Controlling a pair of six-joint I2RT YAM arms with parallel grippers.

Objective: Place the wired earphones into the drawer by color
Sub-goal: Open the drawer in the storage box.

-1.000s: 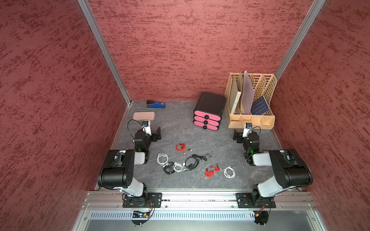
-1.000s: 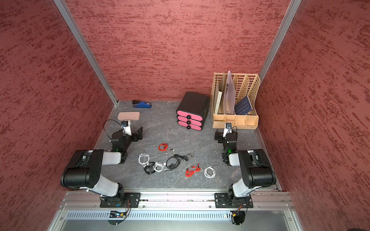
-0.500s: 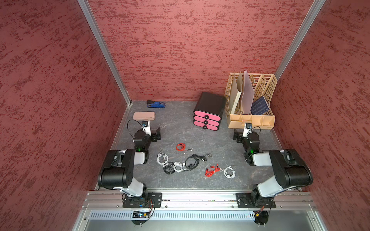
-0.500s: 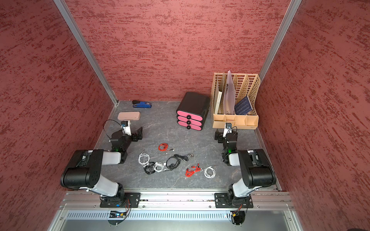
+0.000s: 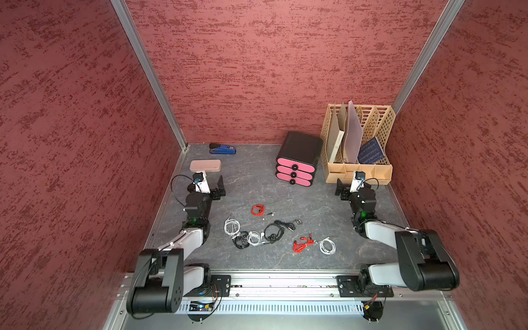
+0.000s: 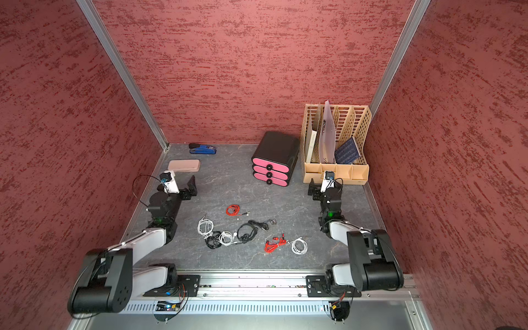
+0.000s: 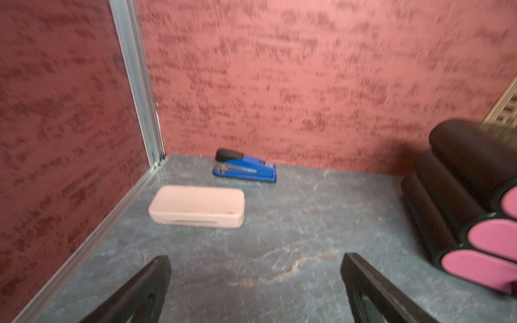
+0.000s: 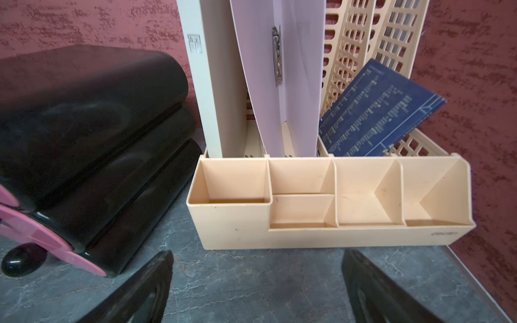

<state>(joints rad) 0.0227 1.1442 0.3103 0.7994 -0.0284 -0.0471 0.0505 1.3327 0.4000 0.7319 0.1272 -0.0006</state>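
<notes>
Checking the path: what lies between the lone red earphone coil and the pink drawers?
Nothing: only bare grey tabletop separates the lone red earphone coil from the pink drawers, as both top views show.

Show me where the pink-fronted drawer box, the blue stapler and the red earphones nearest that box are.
drawer box [image 5: 300, 146], in a top view, on its black top.
blue stapler [image 7: 246, 167], left wrist view, on its blue body.
red earphones nearest the box [image 5: 257, 210], in a top view, on the coiled cable.
</notes>
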